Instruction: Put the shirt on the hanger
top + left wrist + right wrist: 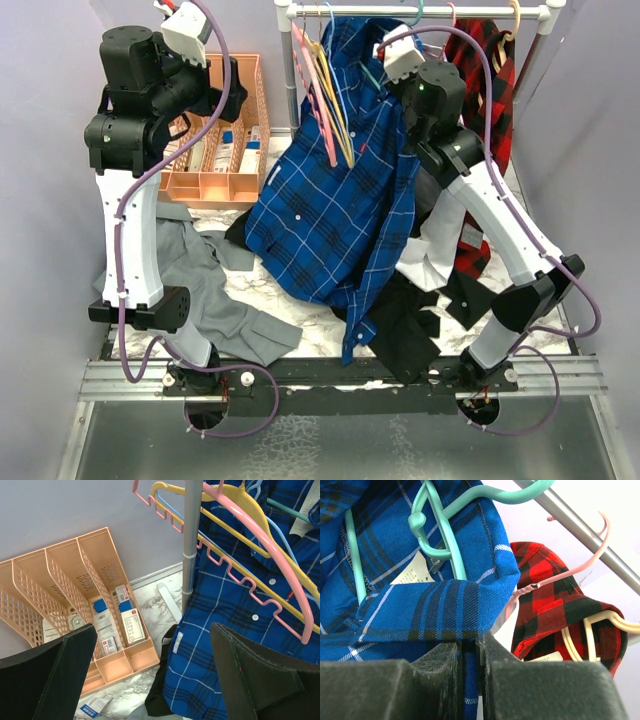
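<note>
The blue plaid shirt (340, 200) hangs from the rack and drapes down onto the table. It also shows in the left wrist view (225, 645). The teal hanger (440, 535) sits inside its collar, with the hook over the rail. A teal bar (287, 510) shows at the collar in the left wrist view. My right gripper (470, 647) is shut on the collar edge of the shirt (445, 605), up at the rail. My left gripper (155, 680) is open and empty. It is held high to the left of the shirt, above the orange tray (75, 605).
Pink (250, 535) and yellow hangers hang on the rack by its grey pole (190, 545). A red-and-black plaid shirt (490, 80) hangs at the right. A grey shirt (200, 280) and black garment (405, 330) lie on the table. The orange tray (215, 150) stands back left.
</note>
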Robot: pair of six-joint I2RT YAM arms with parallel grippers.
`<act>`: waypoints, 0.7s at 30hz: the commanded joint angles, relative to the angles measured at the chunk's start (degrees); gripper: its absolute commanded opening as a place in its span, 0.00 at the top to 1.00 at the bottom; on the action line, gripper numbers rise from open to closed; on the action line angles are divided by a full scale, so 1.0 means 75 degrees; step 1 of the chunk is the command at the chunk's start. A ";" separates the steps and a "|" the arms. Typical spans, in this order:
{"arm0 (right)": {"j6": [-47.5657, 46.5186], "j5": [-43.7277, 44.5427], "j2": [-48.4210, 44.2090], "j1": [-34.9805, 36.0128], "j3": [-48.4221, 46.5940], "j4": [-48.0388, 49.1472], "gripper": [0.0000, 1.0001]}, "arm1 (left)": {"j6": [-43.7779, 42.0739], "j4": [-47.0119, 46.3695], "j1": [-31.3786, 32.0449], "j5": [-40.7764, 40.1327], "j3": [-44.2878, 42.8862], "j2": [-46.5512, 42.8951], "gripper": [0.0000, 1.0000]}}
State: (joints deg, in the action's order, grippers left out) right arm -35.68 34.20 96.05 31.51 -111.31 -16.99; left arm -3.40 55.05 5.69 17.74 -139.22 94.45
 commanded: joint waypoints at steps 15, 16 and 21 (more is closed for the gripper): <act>0.0521 -0.0259 0.0357 -0.0422 -0.0151 0.0145 0.99 | -0.0068 -0.0002 -0.0014 0.0446 0.0301 -0.0101 0.04; 0.0578 -0.0297 0.0338 -0.0433 -0.0067 0.0130 0.99 | -0.0065 -0.0003 -0.0010 0.0455 0.0314 -0.0096 0.04; 0.0804 -0.0408 0.0178 -0.0445 0.0356 0.0049 0.99 | -0.0073 0.0007 -0.0017 0.0539 0.0432 -0.0078 0.04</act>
State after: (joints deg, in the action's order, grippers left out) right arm -32.75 32.64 98.98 28.93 -110.87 -18.48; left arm -3.57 55.33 5.69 20.01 -136.49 94.45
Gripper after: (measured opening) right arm 0.107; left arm 0.959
